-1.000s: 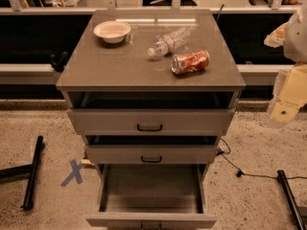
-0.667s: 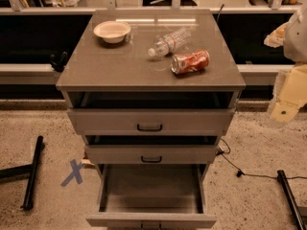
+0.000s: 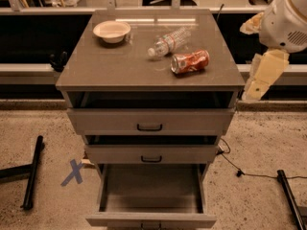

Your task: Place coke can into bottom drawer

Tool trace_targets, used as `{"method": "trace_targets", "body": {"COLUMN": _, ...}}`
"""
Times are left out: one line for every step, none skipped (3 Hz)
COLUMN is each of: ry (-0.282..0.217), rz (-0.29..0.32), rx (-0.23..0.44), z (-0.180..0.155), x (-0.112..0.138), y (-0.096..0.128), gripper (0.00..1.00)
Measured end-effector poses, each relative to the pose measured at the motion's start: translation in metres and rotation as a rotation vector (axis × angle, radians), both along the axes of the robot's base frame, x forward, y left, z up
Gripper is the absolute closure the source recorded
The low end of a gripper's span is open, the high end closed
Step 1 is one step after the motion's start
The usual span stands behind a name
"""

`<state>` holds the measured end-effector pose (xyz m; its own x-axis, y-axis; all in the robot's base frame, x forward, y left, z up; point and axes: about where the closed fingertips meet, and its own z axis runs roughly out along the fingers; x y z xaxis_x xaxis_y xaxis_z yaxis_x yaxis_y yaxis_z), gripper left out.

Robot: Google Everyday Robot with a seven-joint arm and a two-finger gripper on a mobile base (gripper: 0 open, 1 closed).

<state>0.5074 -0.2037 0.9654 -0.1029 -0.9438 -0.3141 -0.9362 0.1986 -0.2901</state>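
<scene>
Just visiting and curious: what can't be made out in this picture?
Camera view only:
- bottom drawer: its front is cut off by the lower edge.
- two upper drawers: insides lost in shadow.
- coke can, lying on the cabinet: markings too small to read.
- gripper, right of the cabinet: its arm is cut off by the right edge.

Coke can [image 3: 190,61] looks glossy metal; end effector [image 3: 255,86], right of cabinet [image 3: 120,66], matt plastic.
</scene>
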Motion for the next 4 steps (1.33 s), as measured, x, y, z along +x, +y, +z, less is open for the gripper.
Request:
{"method": "trace_targets", "body": {"ry": -0.015, "rz": 0.095, "rx": 0.038, "z": -0.006, "x": 0.053, "y": 0.016, "gripper": 0.0}}
{"method": "trace_targets", "body": {"ry": -0.003, "rz": 0.168, "rx": 0.045, "z": -0.017, "x": 0.104, "y": 0.041, "gripper": 0.0}}
{"method": "trace_targets", "body": {"ry": -0.01, "rz": 0.191, "rx": 0.023, "z": -0.029, "x": 0.141, "y": 0.066, "gripper": 0.0}}
{"method": "trace_targets", "body": {"ry": -0.008, "rz": 0.175, "rx": -0.026, "z": -0.056, "x": 0.174, "y": 0.087, "gripper": 0.0}}
